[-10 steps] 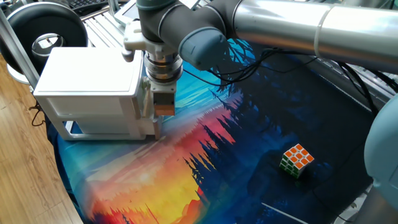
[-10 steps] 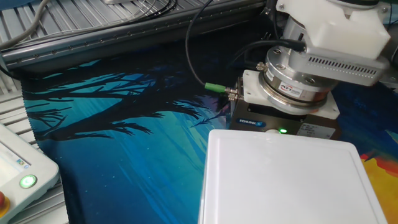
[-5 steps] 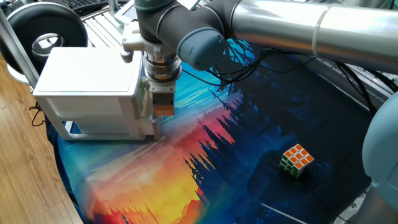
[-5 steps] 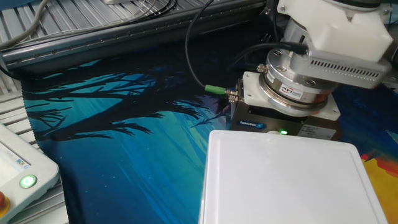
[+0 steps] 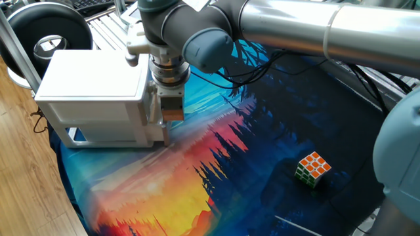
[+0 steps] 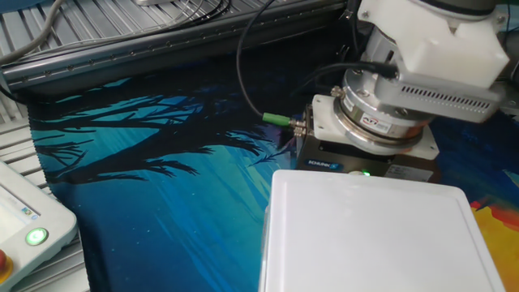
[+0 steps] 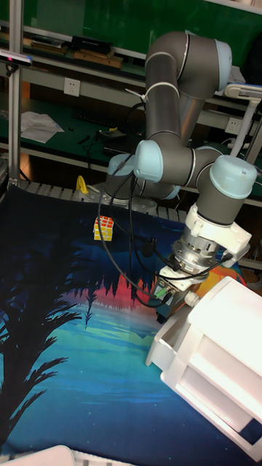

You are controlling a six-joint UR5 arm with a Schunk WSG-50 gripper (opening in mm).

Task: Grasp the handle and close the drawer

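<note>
Your pincer (image 7: 169, 301) sits at the drawer (image 7: 169, 342) front — likely for the knob; its grip I cannot tell.

1. The grey UR5 arm (image 7: 175, 95) rises, folds at its pale blue elbow joints and reaches down to the table.
2. Its wrist (image 5: 167, 62) points straight down.
3. The gripper (image 5: 169, 113) hangs vertical; its fingertips are hidden, so their spread cannot be told.

White drawer (image 7: 169, 346); blue-to-orange forest-print cloth (image 5: 216, 164); multicoloured cube (image 5: 312, 168)
</note>
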